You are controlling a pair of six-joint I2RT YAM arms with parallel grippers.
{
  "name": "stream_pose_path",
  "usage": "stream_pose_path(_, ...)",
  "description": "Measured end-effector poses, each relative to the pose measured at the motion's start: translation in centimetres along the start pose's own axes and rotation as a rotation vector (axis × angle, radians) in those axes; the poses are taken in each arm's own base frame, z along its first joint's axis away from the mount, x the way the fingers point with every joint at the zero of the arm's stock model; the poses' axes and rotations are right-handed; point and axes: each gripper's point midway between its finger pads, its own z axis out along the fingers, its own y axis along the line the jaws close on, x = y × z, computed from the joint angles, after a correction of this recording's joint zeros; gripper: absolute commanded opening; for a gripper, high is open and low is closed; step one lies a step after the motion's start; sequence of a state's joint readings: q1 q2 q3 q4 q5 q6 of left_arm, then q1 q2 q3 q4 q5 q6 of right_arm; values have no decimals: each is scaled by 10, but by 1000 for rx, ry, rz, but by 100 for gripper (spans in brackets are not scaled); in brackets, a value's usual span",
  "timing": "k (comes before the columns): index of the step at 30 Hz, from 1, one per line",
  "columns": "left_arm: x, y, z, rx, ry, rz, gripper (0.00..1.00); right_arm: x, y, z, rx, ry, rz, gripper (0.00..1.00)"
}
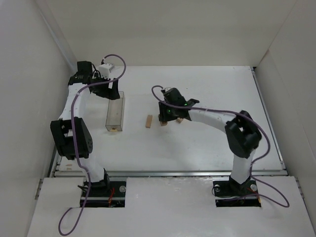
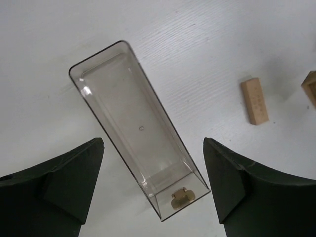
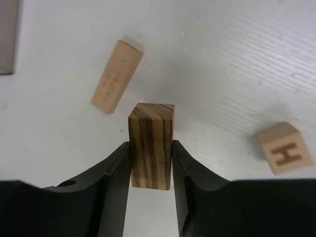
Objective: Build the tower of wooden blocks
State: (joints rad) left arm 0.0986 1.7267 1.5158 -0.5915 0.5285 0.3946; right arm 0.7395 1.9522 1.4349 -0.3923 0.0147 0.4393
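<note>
Reaches far out to the back left with the left arm point(image 1: 74, 106), elbow bent. Points the left gripper point(image 2: 153, 145) down with its fingers point(image 2: 74, 177) wide apart, holding nothing. Stretches the right arm point(image 1: 212, 117) low and sideways toward the middle. Squeezes a dark striped block point(image 3: 151, 133), standing straight up, between both fingers of the right gripper point(image 3: 151, 148).

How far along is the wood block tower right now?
Done: no stack shows yet. In hand: the right gripper is shut on the dark striped block. The tan bar and H cube lie loose and apart on the table; the left gripper hangs open over the empty clear box. All stacking remains.
</note>
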Motion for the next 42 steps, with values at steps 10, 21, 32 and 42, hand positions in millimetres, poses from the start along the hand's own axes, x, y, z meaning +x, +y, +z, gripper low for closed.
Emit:
stream_pose_path(10,-73,-122,-60,355,-162,660,77,-62,31,-183,-352,-669,-450,0)
stream_pose_path(21,-49,-306,-87,778,-298,1187,70,-32,34,-203,-444,-859,-782,0)
stream_pose_path(32,-23,-334,-73,810,-234,1282,57,-29,42,-207,-482,-884,-874,0)
stream_pose_path(42,-16,-332,-60,784,-186,1248,52,-30,43,-206,-486,-887,-882,0)
